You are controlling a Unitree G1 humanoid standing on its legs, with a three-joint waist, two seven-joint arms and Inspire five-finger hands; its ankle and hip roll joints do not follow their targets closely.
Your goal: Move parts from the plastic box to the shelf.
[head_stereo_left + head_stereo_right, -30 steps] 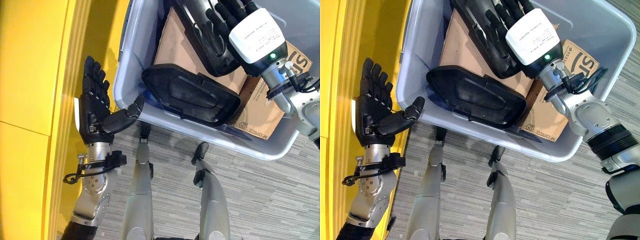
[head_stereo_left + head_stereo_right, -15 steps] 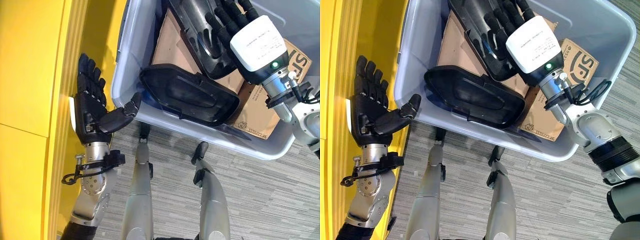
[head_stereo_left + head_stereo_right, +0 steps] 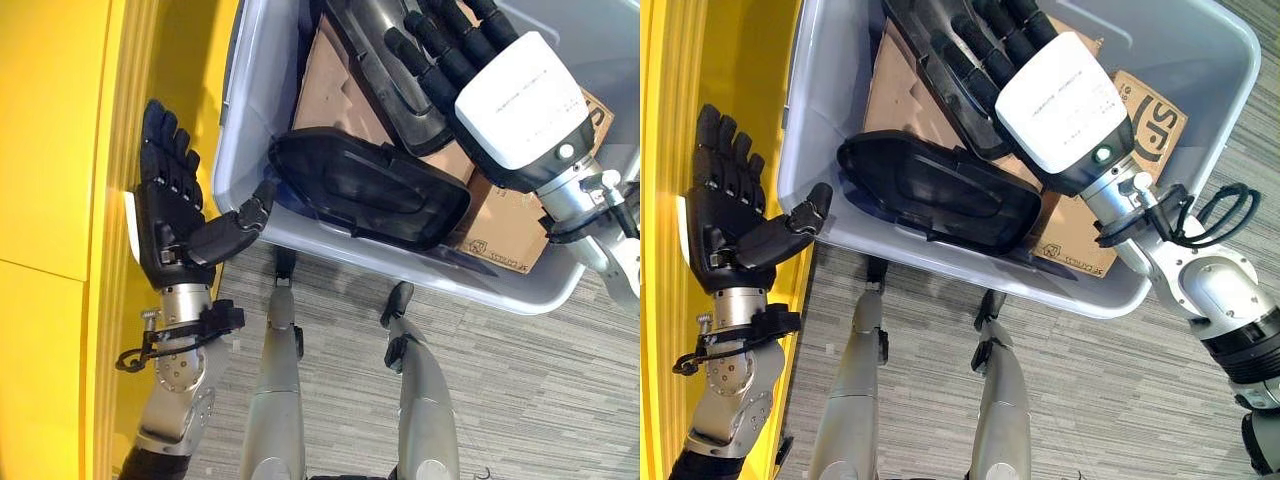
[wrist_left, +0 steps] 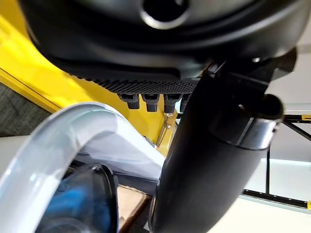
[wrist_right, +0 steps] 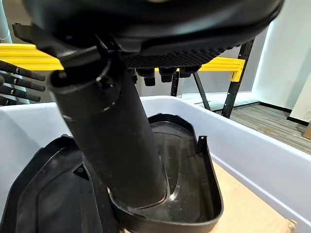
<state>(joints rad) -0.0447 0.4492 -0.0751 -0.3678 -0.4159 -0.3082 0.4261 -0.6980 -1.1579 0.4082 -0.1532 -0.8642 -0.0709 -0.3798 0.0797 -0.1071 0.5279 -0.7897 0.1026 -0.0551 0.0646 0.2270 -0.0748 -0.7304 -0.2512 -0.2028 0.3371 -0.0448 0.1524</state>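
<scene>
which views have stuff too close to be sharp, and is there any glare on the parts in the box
Left wrist view: the left hand and the plastic box rim loom close and soft. Right wrist view: the right hand thumb is blurred, while the black part past it is fairly sharp. Left eye view: a pale sheen runs along the upper black part; the nearer black part looks matte.

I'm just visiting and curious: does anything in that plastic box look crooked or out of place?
One thing: the nearer black part lies tilted against the box near wall instead of flat on the cardboard. The right hand reaches over the farther part; the left hand is open outside the box.
</scene>
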